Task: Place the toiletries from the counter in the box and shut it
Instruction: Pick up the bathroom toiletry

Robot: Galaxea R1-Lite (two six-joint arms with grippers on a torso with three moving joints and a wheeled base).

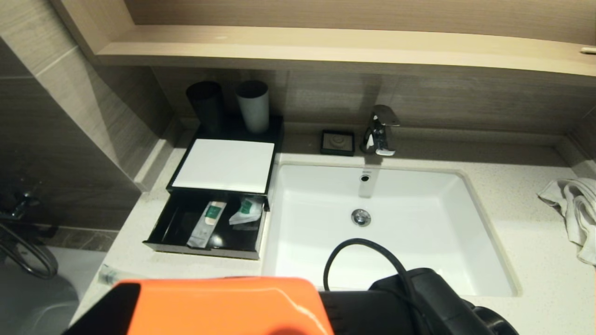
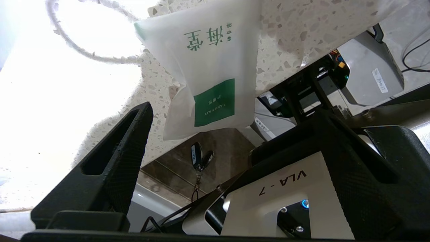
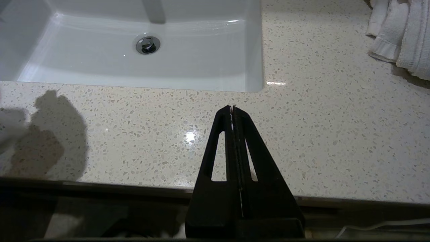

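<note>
The black box [image 1: 184, 177] with a white top stands left of the sink, its drawer [image 1: 205, 250] pulled open. Two white-and-green sachets [image 1: 208, 223] [image 1: 245, 211] lie in the drawer. A white vanity-kit packet [image 2: 208, 67] with a green label lies on the speckled counter, overhanging its front edge; it also shows partly in the head view [image 1: 108, 275]. My left gripper [image 2: 233, 112] is open just in front of this packet and apart from it, one finger [image 2: 117, 161] to each side. My right gripper [image 3: 232, 109] is shut and empty over the counter's front edge before the sink.
A white sink [image 1: 419, 232] with a faucet [image 1: 381, 130] fills the middle. Two cups [image 1: 205, 104] [image 1: 253, 106] stand on the back of the box's top, and a black soap dish [image 1: 337, 142] sits beside the faucet. A towel [image 1: 575, 209] lies at the right. Keys [image 2: 200, 156] hang below the counter edge.
</note>
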